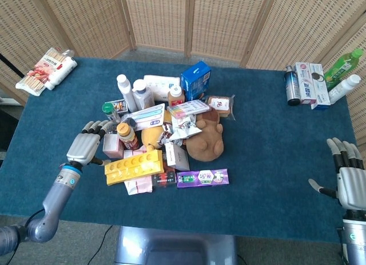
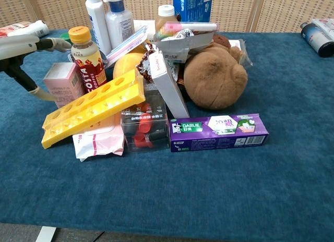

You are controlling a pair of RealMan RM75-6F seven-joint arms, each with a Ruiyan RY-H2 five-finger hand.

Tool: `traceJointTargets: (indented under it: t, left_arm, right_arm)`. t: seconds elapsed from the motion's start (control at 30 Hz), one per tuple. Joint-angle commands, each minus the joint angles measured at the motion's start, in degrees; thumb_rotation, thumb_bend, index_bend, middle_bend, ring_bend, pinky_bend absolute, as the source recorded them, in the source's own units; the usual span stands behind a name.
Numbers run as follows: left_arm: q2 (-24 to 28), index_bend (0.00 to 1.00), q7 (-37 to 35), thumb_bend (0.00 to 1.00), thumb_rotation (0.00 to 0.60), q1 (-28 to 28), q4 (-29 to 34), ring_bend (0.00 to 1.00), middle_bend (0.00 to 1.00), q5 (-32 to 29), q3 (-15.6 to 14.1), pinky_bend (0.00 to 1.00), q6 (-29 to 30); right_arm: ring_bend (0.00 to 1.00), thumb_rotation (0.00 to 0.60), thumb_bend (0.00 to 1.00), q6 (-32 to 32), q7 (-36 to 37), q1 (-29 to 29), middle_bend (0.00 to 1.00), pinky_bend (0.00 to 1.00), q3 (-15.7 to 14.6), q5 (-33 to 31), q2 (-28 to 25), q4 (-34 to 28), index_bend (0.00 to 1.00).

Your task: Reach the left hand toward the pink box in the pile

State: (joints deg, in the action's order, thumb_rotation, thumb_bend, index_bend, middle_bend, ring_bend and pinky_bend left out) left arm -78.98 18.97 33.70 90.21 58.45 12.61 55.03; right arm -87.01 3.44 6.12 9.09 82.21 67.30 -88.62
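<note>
Where the heap of goods thins out on its left edge, the pink box (image 1: 112, 145) stands on the blue tabletop (image 1: 269, 145), just beside a brown coffee bottle (image 1: 128, 136) and behind the lower, left end of a yellow tray (image 1: 134, 166) that slants across the front of the pile. In the chest view the same pink box (image 2: 63, 83) sits upright behind that yellow tray (image 2: 91, 106), with the coffee bottle (image 2: 85, 54) at its right side. The left robot hand (image 1: 86, 146) hovers just to the left of the box with fingers spread and straight, released and grasping nothing; whether a fingertip touches the box cannot be told. In the chest view only part of this left robot hand (image 2: 23, 46) enters from the left edge, above and beside the box. Further into the pile lie a brown plush toy (image 1: 207, 140), a purple toothpaste carton (image 1: 202, 177) at the front and a blue carton (image 1: 195, 79) at the back. The right robot hand (image 1: 350, 179) rests well apart at the tabletop's right edge, fingers extended and apart, holding nothing
</note>
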Motion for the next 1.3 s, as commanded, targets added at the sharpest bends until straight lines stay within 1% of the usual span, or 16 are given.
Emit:
traceJointTargets:
  t: [0.03, 0.13, 0.2, 0.23, 0.27, 0.3, 0.33, 0.4, 0.43, 0.47, 0.53, 0.67, 0.77, 0.87, 1.03, 1.3]
  left_arm:
    - [-0.9, 0.00, 0.7, 0.00, 0.600, 0.7, -0.6, 0.00, 0.00, -0.8, -0.2, 0.00, 0.0]
    - [-2.1, 0.01, 1.3, 0.00, 0.600, 1.4, -1.6, 0.00, 0.00, -1.7, -0.3, 0.00, 0.2]
    - [-3.3, 0.05, 2.1, 0.00, 0.600, 1.9, -2.7, 0.00, 0.00, -2.1, -0.5, 0.00, 0.8]
    - [-3.9, 0.09, 2.5, 0.00, 0.600, 2.1, -3.3, 0.00, 0.01, -2.2, -0.5, 0.00, 1.1]
    - [-4.5, 0.15, 2.8, 0.00, 0.600, 2.3, -3.9, 0.01, 0.06, -2.4, -0.6, 0.02, 1.3]
    - [-5.2, 0.21, 3.3, 0.00, 0.600, 2.7, -4.7, 0.04, 0.14, -2.8, -0.6, 0.08, 1.4]
    - [-5.9, 0.27, 3.7, 0.00, 0.600, 2.9, -5.3, 0.10, 0.23, -2.8, -0.6, 0.16, 1.7]
    - [-7.5, 0.38, 3.7, 0.00, 0.600, 3.3, -6.4, 0.30, 0.43, -2.3, -0.4, 0.37, 2.9]
    - [-8.2, 0.42, 3.6, 0.00, 0.600, 3.4, -6.9, 0.36, 0.48, -1.6, -0.3, 0.42, 3.7]
    - [-8.8, 0.47, 3.5, 0.00, 0.600, 3.4, -7.3, 0.44, 0.55, -1.0, -0.4, 0.47, 4.5]
    - [-9.7, 0.54, 3.3, 0.00, 0.600, 3.2, -7.8, 0.53, 0.63, 0.0, -0.5, 0.51, 6.0]
    - [-9.5, 0.56, 2.9, 0.00, 0.600, 2.5, -7.3, 0.54, 0.65, 0.5, -0.3, 0.51, 7.8]
    - [-7.6, 0.56, 1.8, 0.00, 0.600, 1.6, -5.3, 0.54, 0.64, 1.4, 0.1, 0.51, 9.5]
    - [-4.4, 0.55, 0.7, 0.00, 0.600, 0.4, -1.6, 0.54, 0.64, 2.5, 0.6, 0.51, 11.3]
    - [2.8, 0.55, -0.3, 0.00, 0.600, -1.4, 6.4, 0.54, 0.63, 4.3, 1.9, 0.51, 14.0]
    - [11.9, 0.54, 2.5, 0.00, 0.600, -1.9, 17.4, 0.54, 0.62, 5.0, 5.4, 0.50, 17.3]
  right_arm:
    - [0.00, 0.600, 0.00, 0.1, 0.3, 0.0, 0.00, 0.00, 0.1, -0.1, -0.1, 0.0, 0.00]
    - [0.00, 0.600, 0.00, 0.2, 0.8, 0.0, 0.00, 0.00, 0.1, -0.2, -0.3, -0.1, 0.00]
    - [0.00, 0.600, 0.00, 0.2, 1.1, 0.0, 0.00, 0.00, 0.2, -0.3, -0.4, -0.1, 0.00]
    - [0.00, 0.600, 0.00, 0.2, 1.2, 0.0, 0.00, 0.00, 0.2, -0.3, -0.4, -0.1, 0.00]
    - [0.00, 0.600, 0.00, 0.2, 1.3, 0.0, 0.00, 0.00, 0.3, -0.3, -0.5, -0.1, 0.00]
    - [0.00, 0.600, 0.00, 0.2, 1.5, 0.0, 0.00, 0.00, 0.2, -0.3, -0.5, -0.1, 0.00]
    - [0.00, 0.600, 0.00, 0.2, 1.5, 0.0, 0.00, 0.00, 0.2, -0.2, -0.5, -0.1, 0.00]
    - [0.00, 0.600, 0.00, 0.2, 1.6, 0.0, 0.00, 0.00, 0.1, -0.1, -0.5, -0.1, 0.00]
    - [0.00, 0.600, 0.00, 0.2, 1.6, 0.0, 0.00, 0.00, 0.1, -0.1, -0.5, -0.2, 0.00]
    - [0.00, 0.600, 0.00, 0.2, 1.7, 0.0, 0.00, 0.00, 0.2, -0.1, -0.6, -0.2, 0.00]
    - [0.00, 0.600, 0.00, 0.1, 1.9, -0.1, 0.00, 0.00, 0.2, -0.2, -0.6, -0.2, 0.00]
    - [0.00, 0.600, 0.00, 0.2, 2.2, -0.1, 0.00, 0.00, 0.2, -0.2, -0.8, -0.3, 0.00]
    - [0.00, 0.600, 0.00, 0.2, 2.3, -0.1, 0.00, 0.00, 0.2, -0.2, -0.9, -0.4, 0.00]
    - [0.00, 0.600, 0.00, 0.3, 2.1, -0.1, 0.00, 0.00, 0.1, -0.1, -0.9, -0.5, 0.00]
    - [0.00, 0.600, 0.00, 0.3, 1.9, -0.1, 0.00, 0.00, 0.0, 0.0, -1.0, -1.0, 0.00]
    - [0.00, 0.600, 0.00, 0.1, 2.3, -0.3, 0.00, 0.00, 0.1, -0.2, -1.6, -1.8, 0.00]
